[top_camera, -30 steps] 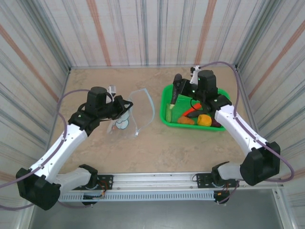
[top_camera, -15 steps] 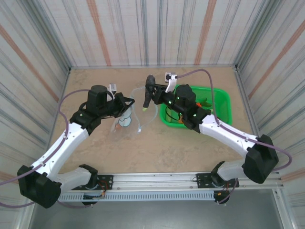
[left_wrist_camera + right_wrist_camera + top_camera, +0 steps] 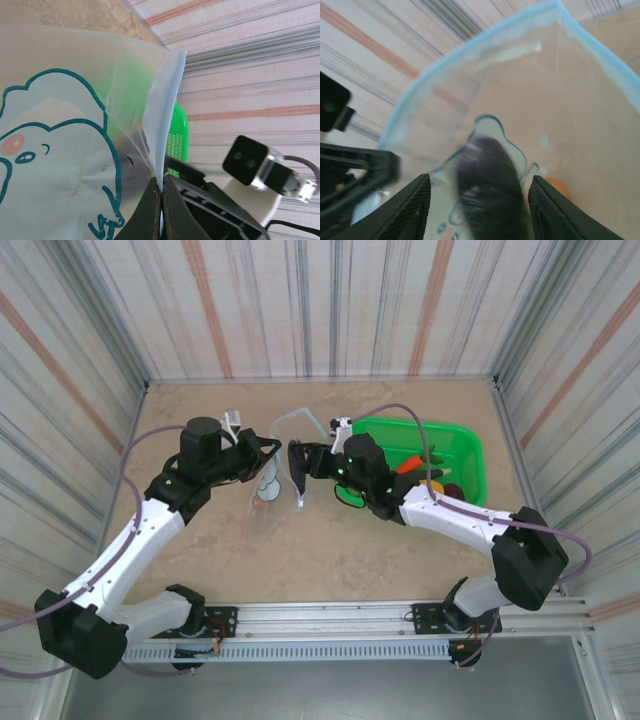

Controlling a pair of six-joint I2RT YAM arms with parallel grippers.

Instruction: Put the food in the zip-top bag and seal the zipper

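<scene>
**Right arm swings from basket to bag mouth**

From above, my right gripper (image 3: pixel 298 466) has left the green basket (image 3: pixel 466 445) and now sits at the open mouth of the zip-top bag (image 3: pixel 268 486), letting go of the eggplant (image 3: pixel 293 453). Just beyond it, my left gripper (image 3: pixel 262 452) pinches the bag's rim.

On the left wrist, the jaws are closed tight on the zipper (image 3: pixel 163 125), which rises straight ahead of them.

On the right wrist, the eggplant sits blurred between my fingers (image 3: pixel 412 210), with the bag's mouth directly ahead.

I judge this the loading step. Next I should let the eggplant drop in, then draw back without tugging the zipper free.
</scene>
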